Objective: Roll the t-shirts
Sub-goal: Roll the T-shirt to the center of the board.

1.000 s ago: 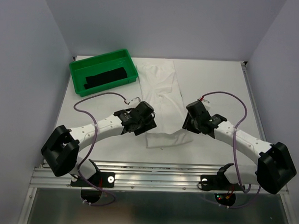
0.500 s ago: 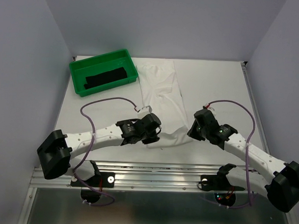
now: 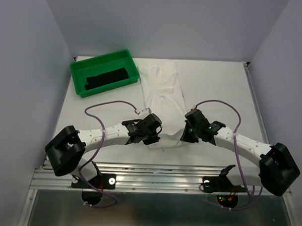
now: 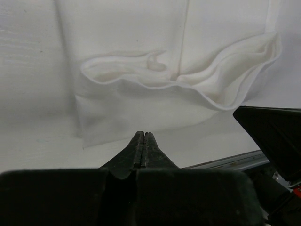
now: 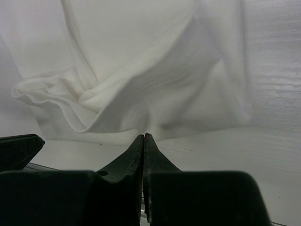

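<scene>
The white t-shirt [image 3: 164,88] lies on the table [image 3: 216,80] as a long folded strip, running from the far edge toward the near centre. Its near end is rumpled, with a raised, wavy fold across the width. The black t-shirt [image 3: 107,78] lies rolled up inside the green tray [image 3: 78,81] at the far left corner, just beside the white strip's far end. The left gripper [image 4: 142,135] is positioned at the near left corner of the white t-shirt with its fingers pressed together, tips meeting at the near hem. The right gripper [image 5: 144,136] is positioned at the near right corner in the same condition: fingers pressed together, tips at the fabric edge. Whether either pair of tips has cloth caught between them cannot be determined (the hem meets the tips exactly where the view is blocked by the fingers themselves). Both arms reach inward from their bases, so the two grippers face each other across the near end of the strip, each visible at the edge of the other's wrist view.
</scene>
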Action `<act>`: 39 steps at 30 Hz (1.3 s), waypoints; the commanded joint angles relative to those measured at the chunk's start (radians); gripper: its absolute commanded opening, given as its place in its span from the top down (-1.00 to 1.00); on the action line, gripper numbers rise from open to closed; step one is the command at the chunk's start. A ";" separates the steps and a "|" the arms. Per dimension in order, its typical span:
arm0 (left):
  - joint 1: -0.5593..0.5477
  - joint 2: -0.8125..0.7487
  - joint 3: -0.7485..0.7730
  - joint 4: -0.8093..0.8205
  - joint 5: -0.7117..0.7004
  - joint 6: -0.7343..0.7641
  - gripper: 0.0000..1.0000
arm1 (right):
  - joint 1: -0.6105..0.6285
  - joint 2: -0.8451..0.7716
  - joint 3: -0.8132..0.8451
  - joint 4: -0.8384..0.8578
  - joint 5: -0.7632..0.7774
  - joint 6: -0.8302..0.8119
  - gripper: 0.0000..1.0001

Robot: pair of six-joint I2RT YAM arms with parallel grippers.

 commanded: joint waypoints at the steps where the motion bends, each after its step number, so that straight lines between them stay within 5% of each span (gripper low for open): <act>1: 0.037 0.014 -0.047 0.044 0.002 0.011 1.00 | 0.005 0.044 0.089 0.060 0.071 -0.031 0.92; 22: 0.087 0.143 -0.092 0.088 0.034 0.100 1.00 | -0.058 0.225 0.022 0.063 0.253 -0.044 0.99; 39: 0.114 0.121 -0.115 0.053 0.072 0.209 1.00 | -0.058 0.059 -0.075 -0.006 0.290 0.021 0.99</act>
